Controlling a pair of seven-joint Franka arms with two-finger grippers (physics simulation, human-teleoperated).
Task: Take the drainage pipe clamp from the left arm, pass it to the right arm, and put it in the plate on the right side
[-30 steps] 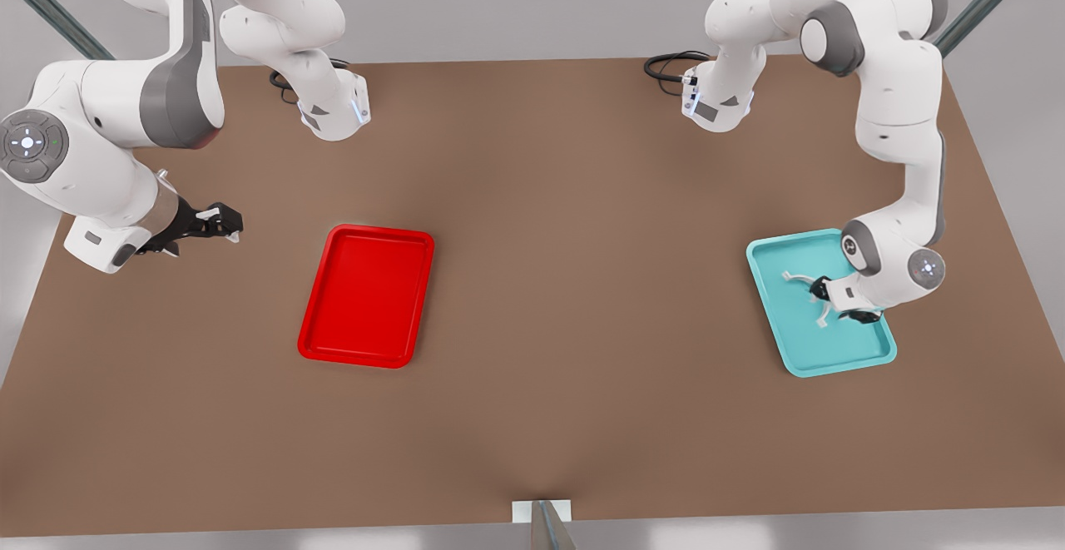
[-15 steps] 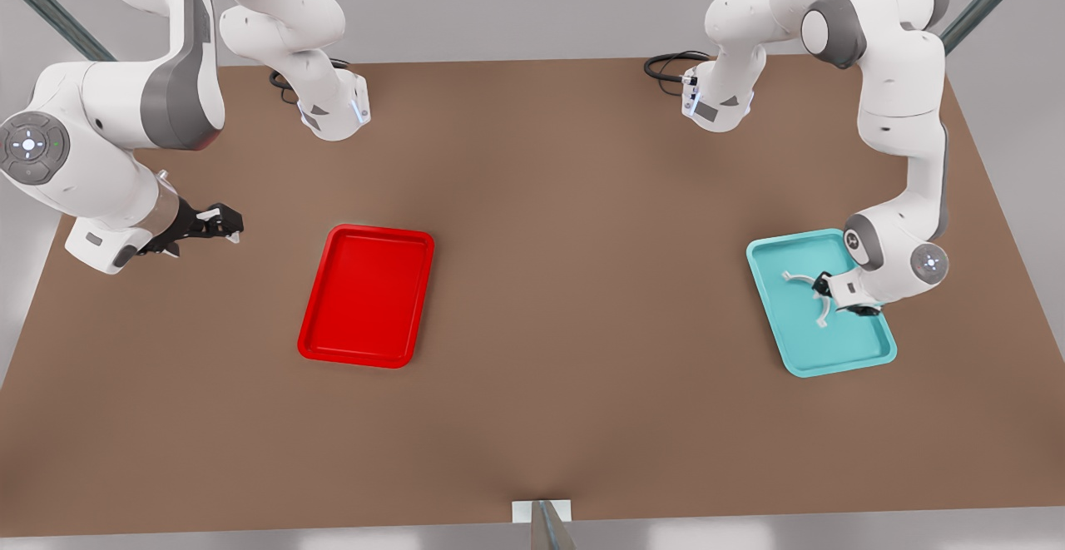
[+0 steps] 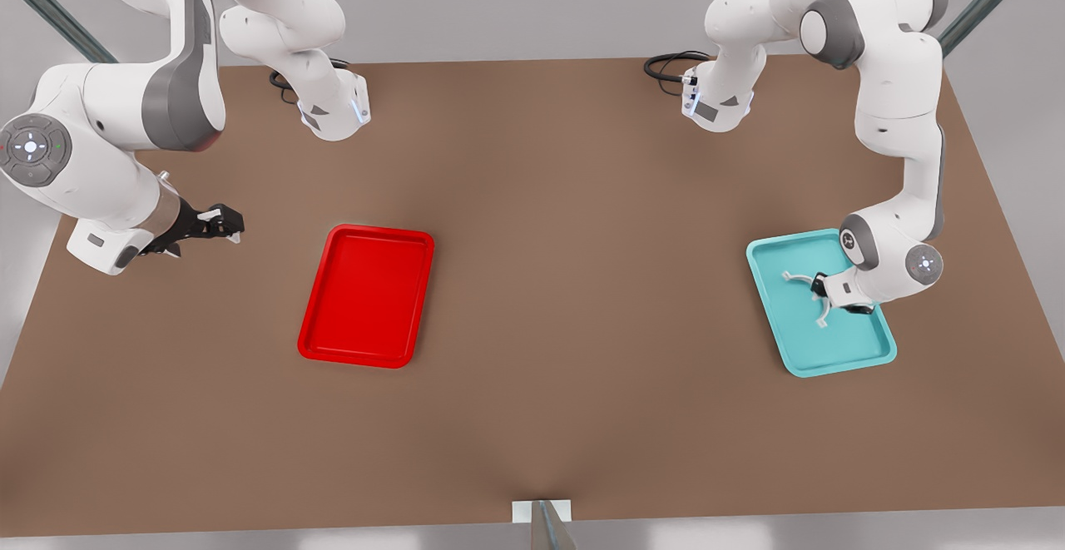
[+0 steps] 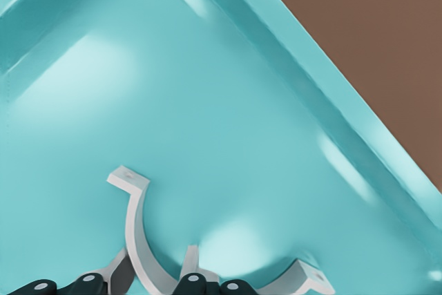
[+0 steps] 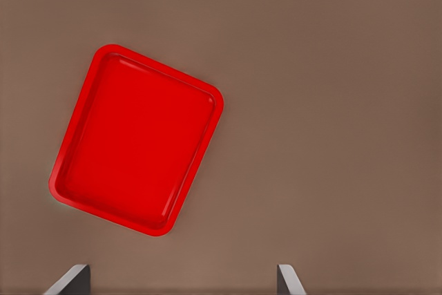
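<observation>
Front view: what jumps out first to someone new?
The red tray lies bare left of centre on the brown table. On the front view's right, the left gripper is down in the teal tray, straddling the white pipe clamp. The right gripper waits open at the far left.

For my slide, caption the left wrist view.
Left gripper straddles the white clamp lying in the teal tray.

two robot arms [image 3: 116, 117], one red plate [image 3: 367, 295], one teal tray [image 3: 840, 350], one white pipe clamp [image 3: 805, 280], one brown table [image 3: 582, 200]
</observation>
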